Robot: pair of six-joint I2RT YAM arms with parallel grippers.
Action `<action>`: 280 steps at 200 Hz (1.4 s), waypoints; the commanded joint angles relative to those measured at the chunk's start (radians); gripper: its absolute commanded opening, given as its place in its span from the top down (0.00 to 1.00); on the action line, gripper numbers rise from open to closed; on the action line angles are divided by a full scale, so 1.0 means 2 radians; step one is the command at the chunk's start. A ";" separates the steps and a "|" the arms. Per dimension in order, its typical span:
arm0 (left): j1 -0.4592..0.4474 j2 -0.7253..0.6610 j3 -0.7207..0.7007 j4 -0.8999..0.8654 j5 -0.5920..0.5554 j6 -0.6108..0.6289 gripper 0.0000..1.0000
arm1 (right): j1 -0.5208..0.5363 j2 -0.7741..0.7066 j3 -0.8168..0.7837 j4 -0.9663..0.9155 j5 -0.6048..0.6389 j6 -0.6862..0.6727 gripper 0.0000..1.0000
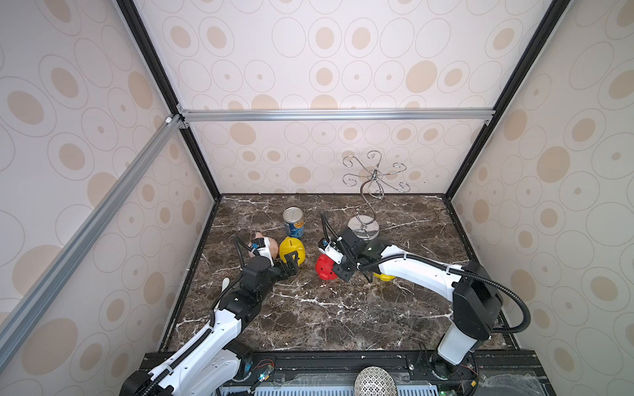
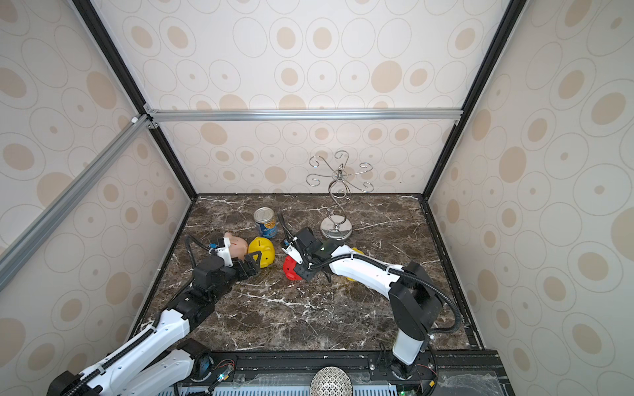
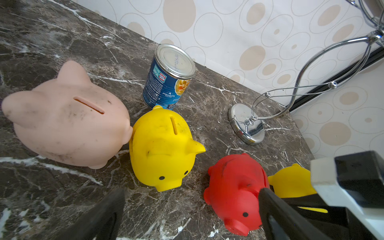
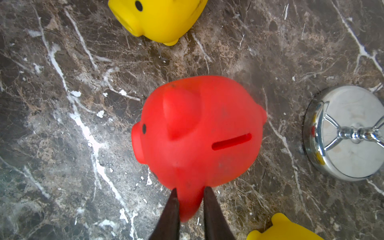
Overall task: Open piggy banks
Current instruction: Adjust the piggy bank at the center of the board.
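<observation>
- Closest to the lens in the right wrist view, the right gripper (image 4: pixel 190 190) has its two dark fingers (image 4: pixel 172 207) set close together, pinching one ear of the red piggy bank (image 4: pixel 199 133).
- That red piggy bank is near the middle of the marble table (image 1: pixel 308 308), rolled to one side so its coin slot faces partly sideways. I cannot tell whether it is clear of the surface.
- Just beside it lies the half-hidden yellow piggy bank (image 3: pixel 291 182), mostly covered by the right arm in both top views.
- On its other side, near but apart, the upright yellow piggy bank (image 3: pixel 164 145) stands slot up.
- This upright one touches the pink piggy bank (image 3: pixel 68 120), which also stands slot up and has dark smudges on its back.
- Low in front of the upright yellow one, the left gripper (image 3: pixel 187 216) hovers with jaws spread wide, holding nothing.
- Behind these two banks a blue-labelled tin can (image 3: pixel 168 79) stands upright, just beside the yellow one's rear.
- Toward the back wall, the chrome hook stand (image 1: pixel 363 228) rests its round base on the marble near the red bank.
</observation>
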State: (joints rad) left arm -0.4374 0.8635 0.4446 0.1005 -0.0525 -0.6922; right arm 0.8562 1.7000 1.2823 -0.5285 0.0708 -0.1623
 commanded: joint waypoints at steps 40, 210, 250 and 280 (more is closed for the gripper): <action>0.002 -0.018 0.009 -0.004 -0.014 -0.004 0.00 | 0.031 -0.073 -0.095 0.062 -0.059 0.036 0.84; 0.001 0.027 0.014 0.008 0.087 0.012 0.00 | -0.024 -0.072 -0.170 0.137 -0.011 0.053 0.69; -0.003 0.028 0.011 0.008 0.102 0.011 0.00 | -0.037 -0.040 -0.125 0.118 0.002 0.049 0.66; -0.010 0.031 0.016 -0.002 0.107 0.016 0.00 | -0.050 -0.045 -0.100 0.097 0.015 0.048 0.59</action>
State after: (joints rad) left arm -0.4458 0.9199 0.4446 0.1101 0.1390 -0.6830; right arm 0.7731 1.6173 1.0367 -0.2771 0.0666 -0.0578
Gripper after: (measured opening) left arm 0.998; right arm 0.393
